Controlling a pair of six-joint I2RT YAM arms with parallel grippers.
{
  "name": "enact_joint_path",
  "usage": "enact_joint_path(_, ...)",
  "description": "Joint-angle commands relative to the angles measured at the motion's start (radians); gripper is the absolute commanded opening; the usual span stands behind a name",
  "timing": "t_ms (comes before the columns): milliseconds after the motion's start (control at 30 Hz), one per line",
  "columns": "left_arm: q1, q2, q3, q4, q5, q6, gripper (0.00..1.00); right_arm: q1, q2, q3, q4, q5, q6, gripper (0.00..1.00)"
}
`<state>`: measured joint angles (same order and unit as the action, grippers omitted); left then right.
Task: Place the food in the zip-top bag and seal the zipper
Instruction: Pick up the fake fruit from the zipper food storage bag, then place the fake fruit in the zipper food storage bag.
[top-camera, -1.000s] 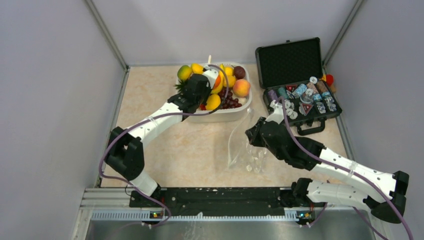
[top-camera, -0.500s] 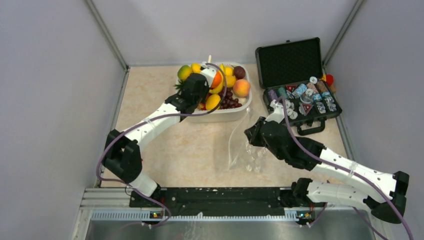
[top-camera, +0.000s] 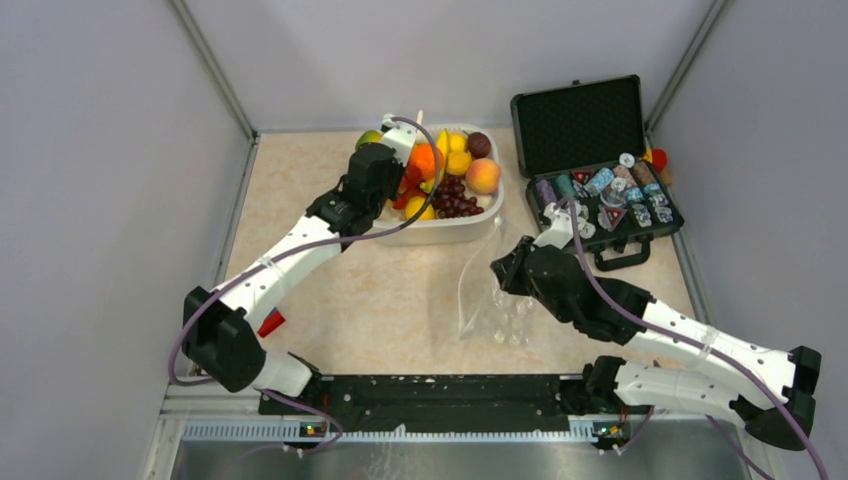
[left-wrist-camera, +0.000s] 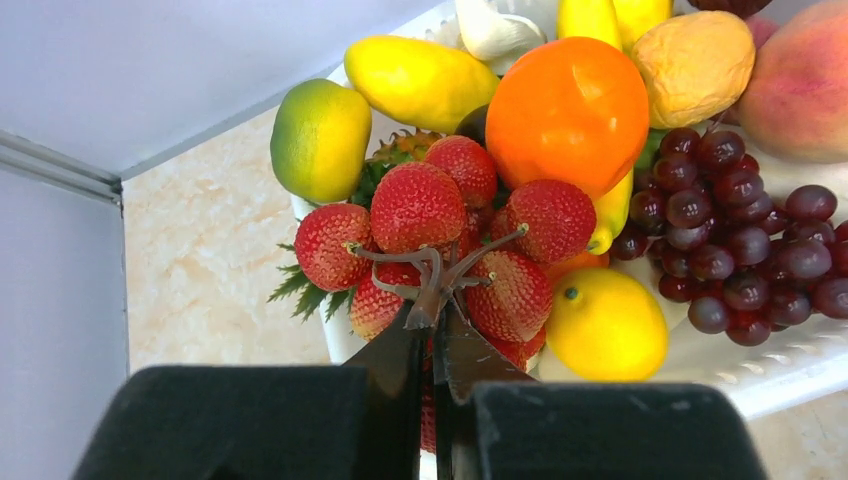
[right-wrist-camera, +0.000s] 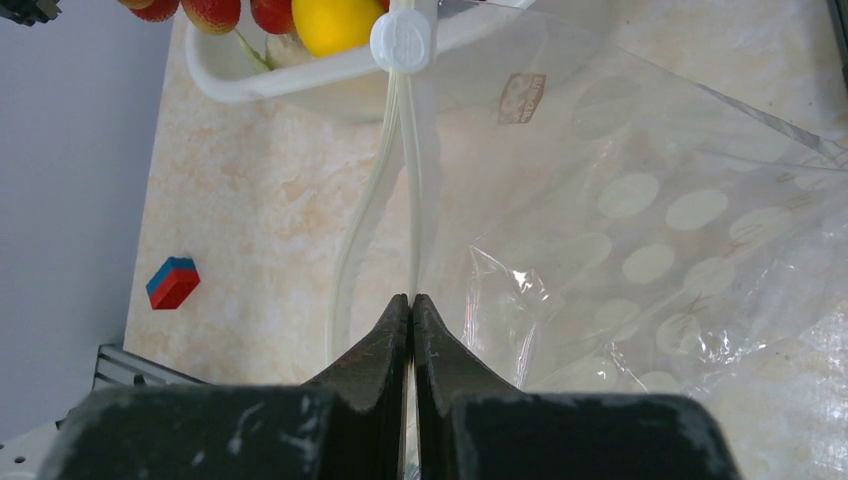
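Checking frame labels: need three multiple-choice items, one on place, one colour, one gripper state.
1. The white tub lies: A) left of the black case B) right of it C) inside it.
2. The small block is: A) green B) red and blue C) yellow.
3. The left gripper is: A) open B) shut on the bag C) shut on the stem of the strawberries.
1 A: the top view shows it so. 2 B: red sides, blue top. 3 C: the jaws pinch the stem.
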<state>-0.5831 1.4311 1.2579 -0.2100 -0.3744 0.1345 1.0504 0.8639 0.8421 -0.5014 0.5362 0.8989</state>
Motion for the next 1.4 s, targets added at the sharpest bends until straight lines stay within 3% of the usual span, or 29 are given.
enact_joint_path(0,0.002,-0.048,0.015,0.006,-0.033,0.018,0.0,-0.006,-0.015,-0.001,0.031,0.011,-0.002,0.0)
enact_joint_path(667,0.0,-0.194,0.021,-0.03,0.022,-0.027,0.0,-0.007,-0.003,0.0,0.036,0.013,-0.005,0.0)
enact_joint_path(833,-0.003,-0.265,0.031,-0.058,0.149,-0.097,0.0,-0.006,0.012,0.006,0.037,0.022,-0.003,0.0)
enact_joint_path(1033,-0.006,-0.379,-0.011,-0.041,0.495,-0.177,0.0,-0.015,0.066,0.019,0.071,0.03,0.0,0.0)
enact_joint_path(1233,-0.007,-0.44,-0.035,-0.052,0.519,-0.222,0.0,-0.047,0.113,0.023,0.119,-0.004,0.001,0.0)
enact_joint_path(1367,-0.007,-0.471,-0.056,-0.06,0.639,-0.251,0.0,-0.074,0.107,0.011,0.159,-0.041,0.008,0.0)
